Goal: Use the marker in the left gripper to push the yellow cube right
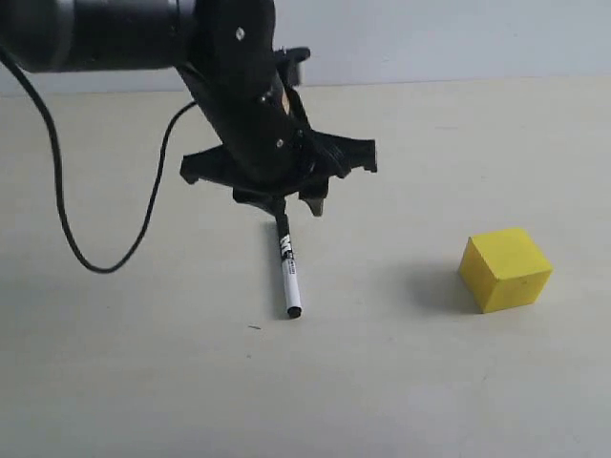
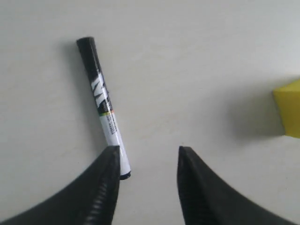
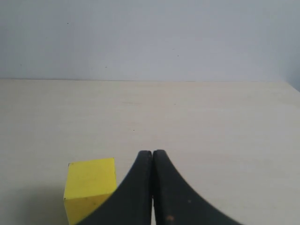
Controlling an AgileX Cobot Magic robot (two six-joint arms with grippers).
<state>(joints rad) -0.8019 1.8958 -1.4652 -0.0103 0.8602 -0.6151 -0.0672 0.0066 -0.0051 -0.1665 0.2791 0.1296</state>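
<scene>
The marker (image 1: 287,272) (image 2: 104,105) lies flat on the table, white barrel with black ends. My left gripper (image 1: 296,205) (image 2: 147,150) hovers over its far end with the jaws partly open. The marker lies well below both fingers, so nothing is clamped. The yellow cube (image 1: 506,269) (image 2: 288,108) (image 3: 91,183) sits on the table well to the right of the marker. My right gripper (image 3: 152,152) is shut and empty, well above the table; it does not show in the exterior view.
The left arm's black cable (image 1: 57,191) loops down over the table on the left. The beige table (image 1: 382,382) runs back to a pale wall (image 3: 150,37).
</scene>
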